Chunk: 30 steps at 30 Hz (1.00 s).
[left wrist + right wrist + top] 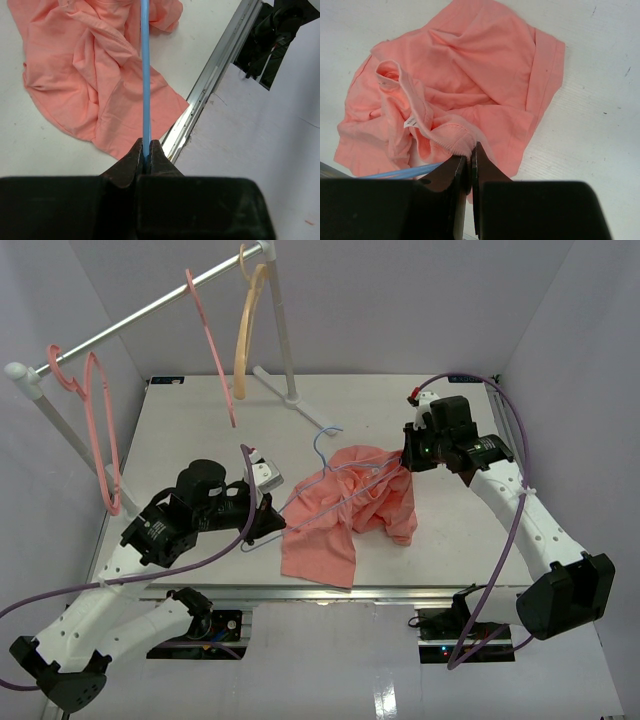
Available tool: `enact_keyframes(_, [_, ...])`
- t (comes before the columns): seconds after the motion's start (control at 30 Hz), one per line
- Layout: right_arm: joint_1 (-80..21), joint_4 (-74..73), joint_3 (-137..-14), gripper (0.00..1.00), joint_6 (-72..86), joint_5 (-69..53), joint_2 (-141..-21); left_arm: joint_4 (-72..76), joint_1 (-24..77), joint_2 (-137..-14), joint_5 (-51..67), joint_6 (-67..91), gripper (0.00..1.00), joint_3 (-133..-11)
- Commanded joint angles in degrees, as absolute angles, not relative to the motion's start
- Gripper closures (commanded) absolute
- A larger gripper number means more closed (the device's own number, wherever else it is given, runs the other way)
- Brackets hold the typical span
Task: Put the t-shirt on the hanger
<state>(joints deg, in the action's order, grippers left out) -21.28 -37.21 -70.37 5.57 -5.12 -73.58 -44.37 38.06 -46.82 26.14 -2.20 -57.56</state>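
Note:
The salmon-pink t-shirt (350,505) lies crumpled on the middle of the table, also filling the left wrist view (95,75) and the right wrist view (470,80). The thin light-blue hanger (322,455) is held in the air above it, hook toward the back. My left gripper (268,516) is shut on the hanger's wire (145,75) at the shirt's left edge. My right gripper (408,458) is shut on the shirt's ribbed collar (452,140) at its right side, lifting that edge slightly. A bit of blue hanger wire (400,173) shows beside the right fingers.
A clothes rail (150,310) crosses the back left, carrying two thick pink hangers (95,420) (212,340) and a pale orange one (248,330). Its white stand (285,350) rises from the table's back. The table's metal front edge (210,85) runs close to the shirt's hem.

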Motion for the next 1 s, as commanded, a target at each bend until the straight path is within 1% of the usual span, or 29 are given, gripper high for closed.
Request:
enact_keyframes(0.0, [-21.18, -36.71, -71.35, 0.92, 4.60, -6.46, -71.96, -42.55, 38.05, -47.25, 27.70, -3.76, 1.00, -57.29])
enact_keyframes(0.2, [-21.56, -38.28, -74.43, 0.92, 4.19, -7.79, -71.63, -43.46, 38.06, -49.34, 26.94, -4.51, 1.00, -57.88])
enact_keyframes(0.43, [-24.52, -38.85, -75.43, 0.92, 3.67, -7.62, -71.30, -43.34, 38.06, -52.33, 25.20, -4.77, 1.00, -59.51])
enact_keyframes(0.7, [-27.97, -38.40, -75.56, 0.92, 2.64, -9.20, -71.56, -37.05, 38.06, -52.02, 30.61, -6.49, 1.00, -57.98])
enact_keyframes(0.83, [-28.93, -39.55, -76.23, 0.92, 2.15, -7.41, -71.30, -36.15, 38.06, -51.97, 31.00, -7.43, 1.00, -57.92])
enact_keyframes(0.97, [-29.53, -39.37, -76.61, 0.92, 2.14, -8.17, -70.61, -35.39, 38.00, -51.42, 33.25, -8.29, 1.00, -57.80])
